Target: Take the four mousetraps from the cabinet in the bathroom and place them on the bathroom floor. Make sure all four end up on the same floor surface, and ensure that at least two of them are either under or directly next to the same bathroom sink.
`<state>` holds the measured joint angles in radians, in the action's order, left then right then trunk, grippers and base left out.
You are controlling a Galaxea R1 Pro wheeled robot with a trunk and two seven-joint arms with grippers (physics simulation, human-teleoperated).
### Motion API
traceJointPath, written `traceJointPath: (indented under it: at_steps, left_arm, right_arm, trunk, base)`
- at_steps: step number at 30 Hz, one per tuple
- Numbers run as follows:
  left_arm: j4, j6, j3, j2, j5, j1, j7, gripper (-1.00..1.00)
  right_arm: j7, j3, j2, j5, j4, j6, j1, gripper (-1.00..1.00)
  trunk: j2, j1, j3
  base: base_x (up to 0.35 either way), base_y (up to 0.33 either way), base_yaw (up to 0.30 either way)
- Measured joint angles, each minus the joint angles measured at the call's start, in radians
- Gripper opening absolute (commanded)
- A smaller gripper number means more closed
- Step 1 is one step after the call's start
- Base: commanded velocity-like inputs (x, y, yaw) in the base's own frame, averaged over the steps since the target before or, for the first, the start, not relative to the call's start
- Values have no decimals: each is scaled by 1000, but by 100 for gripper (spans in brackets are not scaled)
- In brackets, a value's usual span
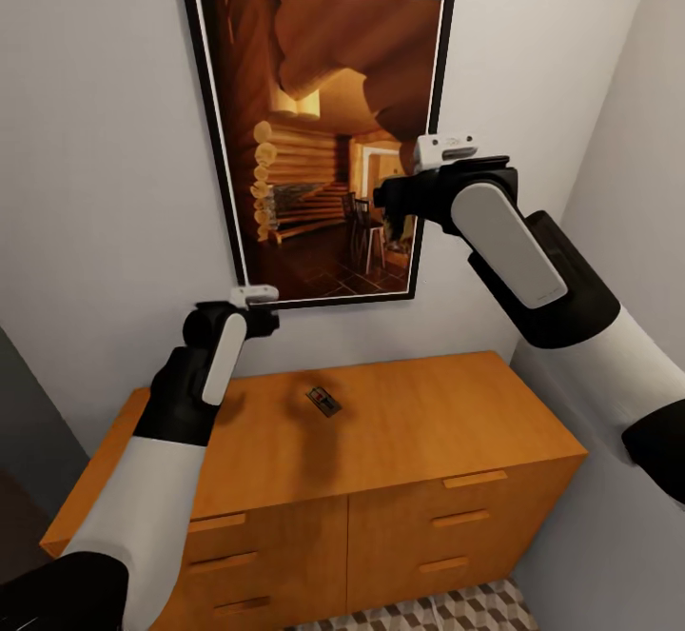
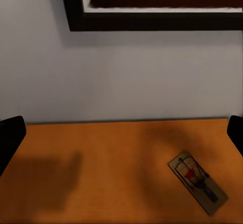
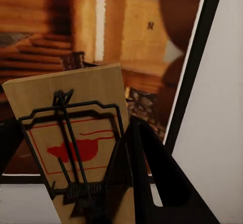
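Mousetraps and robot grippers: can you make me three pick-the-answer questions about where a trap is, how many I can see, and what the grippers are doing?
1. Where does the loose mousetrap lie?
A. on the cabinet top
B. on the floor
C. in an open drawer

2. How many mousetraps can be seen in all?
A. one
B. two
C. four

3. What is the right gripper doing?
A. hanging open
B. pulling a drawer handle
C. gripping a mousetrap

Answers: 1 A, the trap rests flat on the orange wooden top. 2 B, one lies on the cabinet and one is in the right gripper. 3 C, the right wrist view shows its fingers shut on the trap's board; the left gripper is open.
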<state>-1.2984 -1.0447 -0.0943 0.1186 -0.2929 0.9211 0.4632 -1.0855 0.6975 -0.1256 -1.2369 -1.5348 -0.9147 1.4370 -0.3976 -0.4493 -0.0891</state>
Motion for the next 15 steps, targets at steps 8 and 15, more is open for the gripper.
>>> traceJointPath:
  at_steps: [8, 15]
  left_arm:
    - [24, 0, 1, 1, 0, 2, 3, 100]
    - [29, 0, 1, 5, -7, 3, 15, 100]
  right_arm:
    - [10, 4, -2, 29, -9, -5, 1, -100]
    - [13, 4, -3, 56, -11, -15, 1, -100]
  trunk:
    - [0, 0, 0]
    - [0, 0, 0]
  base:
    - [0, 0, 0]
    - [0, 0, 0]
